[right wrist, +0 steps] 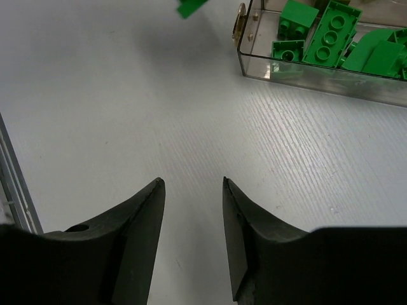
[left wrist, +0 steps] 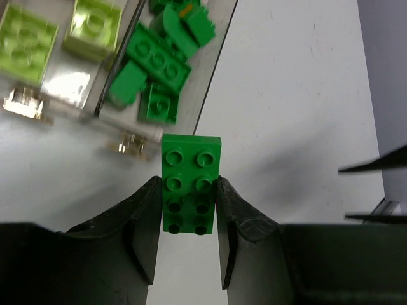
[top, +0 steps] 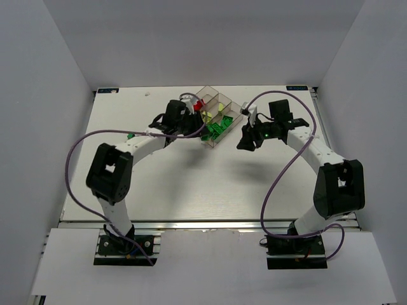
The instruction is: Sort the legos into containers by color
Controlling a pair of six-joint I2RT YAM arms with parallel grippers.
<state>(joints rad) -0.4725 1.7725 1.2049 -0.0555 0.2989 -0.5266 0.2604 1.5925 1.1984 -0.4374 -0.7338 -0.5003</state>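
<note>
Legos (top: 215, 130): small glossy studded plastic bricks in red, dark green and pale yellow-green; most lie in the containers at the far middle of the bench.
Held brick (left wrist: 191, 184): dark green, flat, two studs wide and four long, studs facing the left wrist camera; the far half juts past the fingertips and the near half sits in shadow between them.
Green heap (left wrist: 156, 60): several dark green bricks of mixed shapes, jumbled in the compartment next to the open bench; one long piece shows three studs in a row, another is a small square.
Pale bricks (left wrist: 25, 44): two yellow-green pieces with round studs, in the next compartment over, separate from the green.
Red brick (top: 198, 103): a single red spot at the containers' far-left side; its shape and compartment cannot be told.
Stray brick (top: 130, 135): a green piece on the bench beside the left arm, well apart from the containers.
Containers (top: 206, 92): clear smoky plastic, long narrow compartments joined side by side, set at an angle to the bench edge; brass-coloured clasps (left wrist: 25, 101) on the outer wall.
Left gripper (left wrist: 189, 183): black fingers (left wrist: 143, 222) closed narrowly on the held brick's long sides, just beside the green heap's compartment.
Right gripper (right wrist: 191, 184): fingers (right wrist: 140, 235) parted with nothing between them, over bare bench near the containers.
Bench (top: 191, 184): white, faintly grained.
</note>
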